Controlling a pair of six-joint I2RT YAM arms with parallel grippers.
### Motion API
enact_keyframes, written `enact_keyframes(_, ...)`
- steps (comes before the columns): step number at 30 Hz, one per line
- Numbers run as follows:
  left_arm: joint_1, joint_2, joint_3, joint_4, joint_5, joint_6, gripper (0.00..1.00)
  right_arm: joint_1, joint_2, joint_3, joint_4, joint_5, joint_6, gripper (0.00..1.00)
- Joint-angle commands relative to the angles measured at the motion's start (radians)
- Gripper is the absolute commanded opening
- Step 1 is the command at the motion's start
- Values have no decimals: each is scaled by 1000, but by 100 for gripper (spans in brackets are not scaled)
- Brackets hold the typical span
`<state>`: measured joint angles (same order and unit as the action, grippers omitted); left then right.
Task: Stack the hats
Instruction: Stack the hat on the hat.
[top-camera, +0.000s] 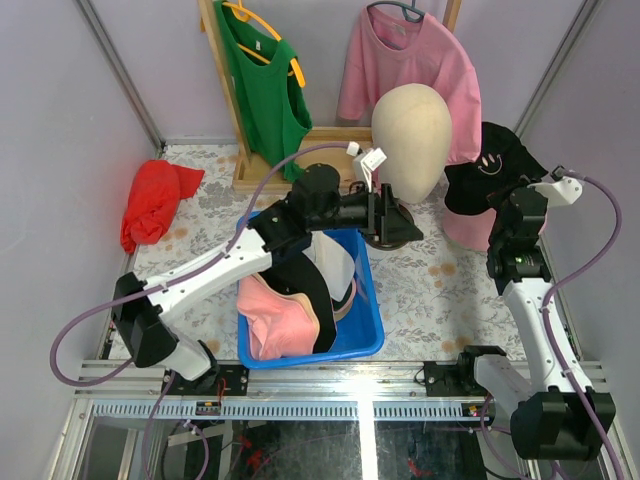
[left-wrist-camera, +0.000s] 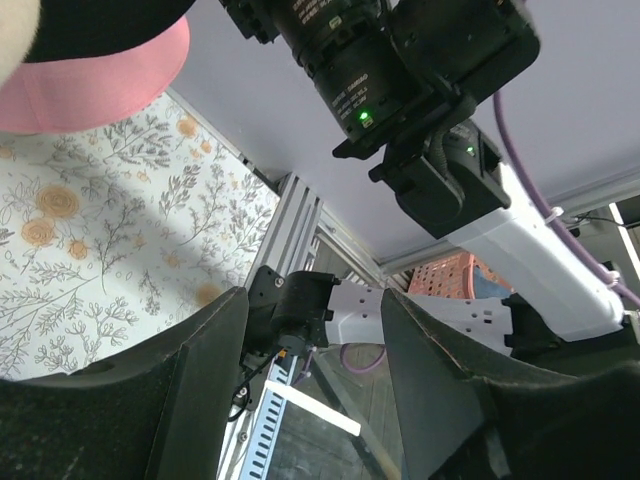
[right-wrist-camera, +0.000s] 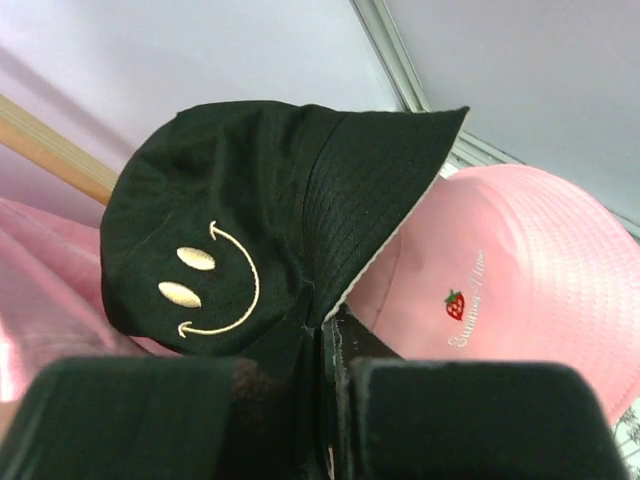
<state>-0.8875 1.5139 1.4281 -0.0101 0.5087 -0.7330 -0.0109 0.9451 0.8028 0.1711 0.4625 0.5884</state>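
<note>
My right hand (right-wrist-camera: 335, 368) is pressed together, pinching brim fabric of the black bucket hat (right-wrist-camera: 230, 230). It's soft weave with a stitched smiley, tilted on one pink bucket hat (right-wrist-camera: 520, 290) with a strawberry logo. Both are just right of the smooth, rounded mannequin head (top-camera: 411, 135). My left hand (left-wrist-camera: 315, 320) is spread and empty, just in front of the head. Blue plastic bin (top-camera: 300, 358), nearer and left of the head, has floppy hats heaped in it: one pink hat (top-camera: 272, 318), one black hat (top-camera: 318, 300), one white hat (top-camera: 335, 262). Floral-print worktop (top-camera: 430, 290).
</note>
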Motion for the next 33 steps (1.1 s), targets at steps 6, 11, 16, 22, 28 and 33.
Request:
enact_keyframes(6, -51, 71, 44, 10, -102, 47, 55, -29, -32, -46, -40, 71, 97, 0)
enact_keyframes(11, -82, 137, 60, 60, -152, 35, 56, -58, -49, -65, -82, 66, 146, 0)
enact_keyframes(16, -107, 227, 87, 71, -210, 43, 55, -80, -56, -92, -114, 59, 198, 0)
enact_keyframes(22, -124, 300, 116, 51, -304, 75, 55, -109, -49, -117, -155, 32, 270, 0)
enact_keyframes(28, -128, 360, 151, 27, -413, 103, 56, -119, -43, -136, -162, 18, 321, 0)
enact_keyframes(33, -135, 412, 168, 57, -478, 87, 57, -127, -51, -137, -203, 27, 337, 0)
